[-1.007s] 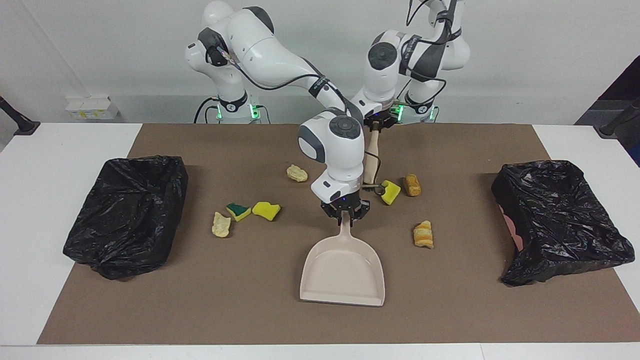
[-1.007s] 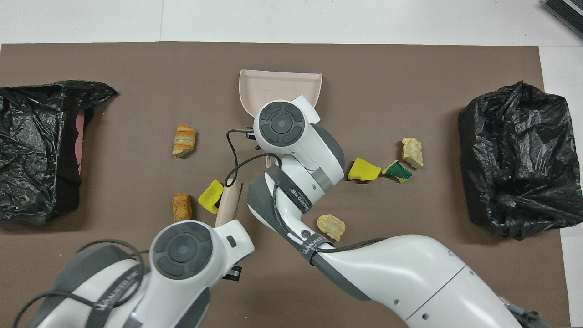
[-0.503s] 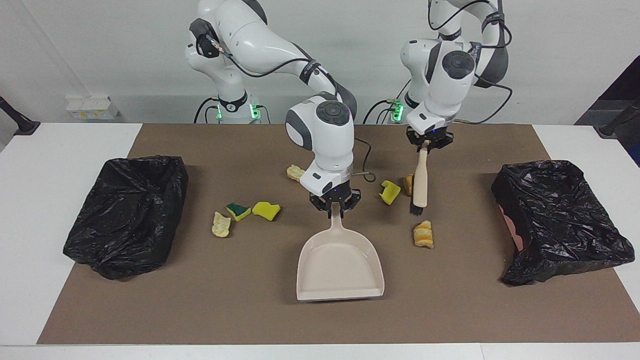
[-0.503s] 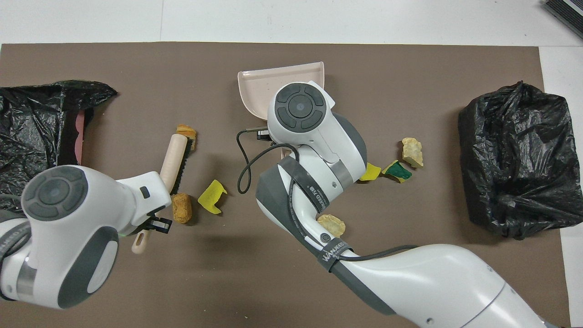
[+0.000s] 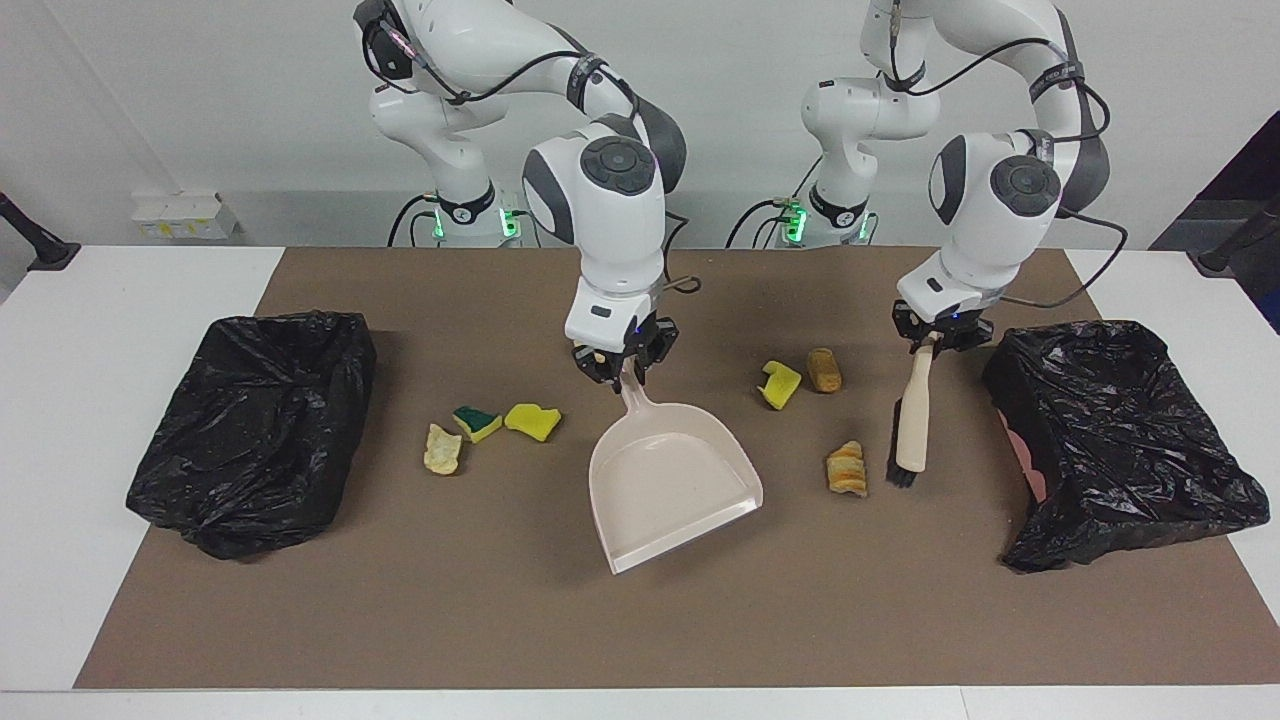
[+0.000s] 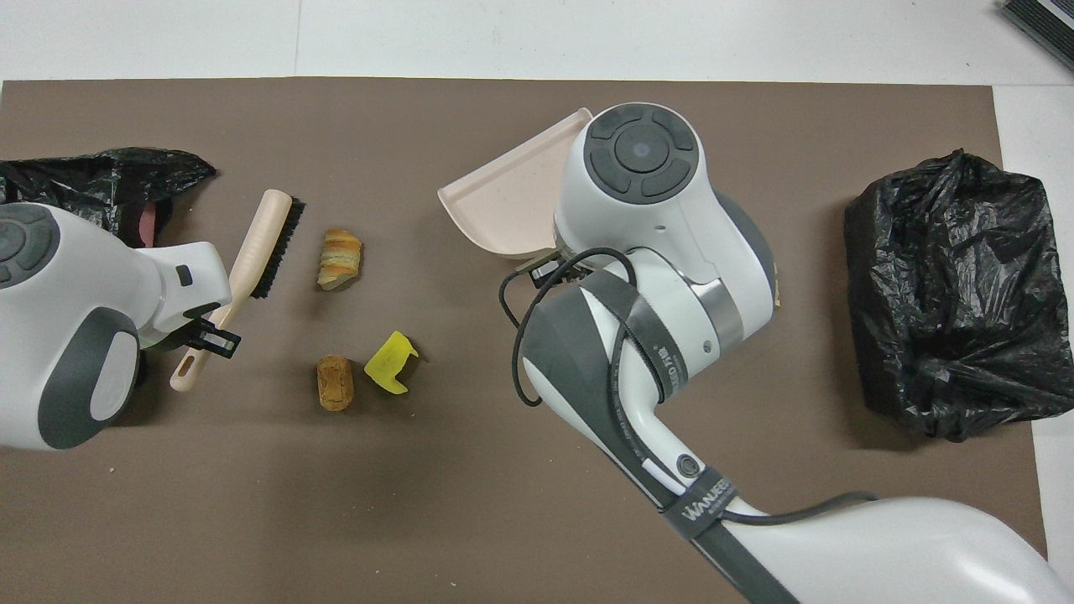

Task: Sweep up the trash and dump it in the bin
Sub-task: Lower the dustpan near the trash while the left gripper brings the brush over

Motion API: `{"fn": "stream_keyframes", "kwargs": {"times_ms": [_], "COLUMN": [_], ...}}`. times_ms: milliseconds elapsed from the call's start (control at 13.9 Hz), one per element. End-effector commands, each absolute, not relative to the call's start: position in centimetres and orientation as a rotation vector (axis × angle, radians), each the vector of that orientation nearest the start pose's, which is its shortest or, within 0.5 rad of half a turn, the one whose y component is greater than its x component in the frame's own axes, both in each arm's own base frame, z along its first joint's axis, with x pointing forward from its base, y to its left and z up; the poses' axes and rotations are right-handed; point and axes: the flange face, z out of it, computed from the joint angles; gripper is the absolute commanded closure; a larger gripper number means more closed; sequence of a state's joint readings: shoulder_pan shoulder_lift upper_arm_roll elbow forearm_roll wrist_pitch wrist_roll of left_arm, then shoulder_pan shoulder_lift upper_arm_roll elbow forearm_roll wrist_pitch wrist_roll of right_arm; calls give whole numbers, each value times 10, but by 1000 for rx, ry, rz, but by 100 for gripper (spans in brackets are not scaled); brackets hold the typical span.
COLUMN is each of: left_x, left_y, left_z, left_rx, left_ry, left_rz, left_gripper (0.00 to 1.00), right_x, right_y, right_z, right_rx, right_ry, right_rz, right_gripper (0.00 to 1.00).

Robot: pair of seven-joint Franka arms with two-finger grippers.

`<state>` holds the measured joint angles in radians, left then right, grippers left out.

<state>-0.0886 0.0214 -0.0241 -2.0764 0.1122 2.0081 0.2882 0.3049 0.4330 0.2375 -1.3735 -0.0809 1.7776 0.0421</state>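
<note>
Your right gripper is clamped on the dustpan handle, pan tilted over the mat; your left gripper is closed on the brush, bristles just beside the striped chunk. Risks, as judged: the tilted lip may let scraps slide under; a hard stroke could scatter them past the pan. Count: six scraps visible, three between the jaws, three toward the right arm's bin; two bins, one brush, one pan.
</note>
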Motion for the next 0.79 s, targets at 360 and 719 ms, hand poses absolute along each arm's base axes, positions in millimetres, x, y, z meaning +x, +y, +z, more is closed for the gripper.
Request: {"fn": "stream_keyframes", "kwargs": {"times_ms": [360,719], "left_x": [560,537], "left_y": [-28,-47], "left_z": [367,358], "left_rx": [-2907,-2892], "left_ry": [719,771], "left_rz": [198,251], "left_gripper": [100,100], "right_x": [581,559], "right_y": [281,265], "right_z": [450,435], "right_rx": [-2607,-2248], "right_ry": [-1654,-2121], "right_rz": [179,241], "right_gripper": [100,100]}}
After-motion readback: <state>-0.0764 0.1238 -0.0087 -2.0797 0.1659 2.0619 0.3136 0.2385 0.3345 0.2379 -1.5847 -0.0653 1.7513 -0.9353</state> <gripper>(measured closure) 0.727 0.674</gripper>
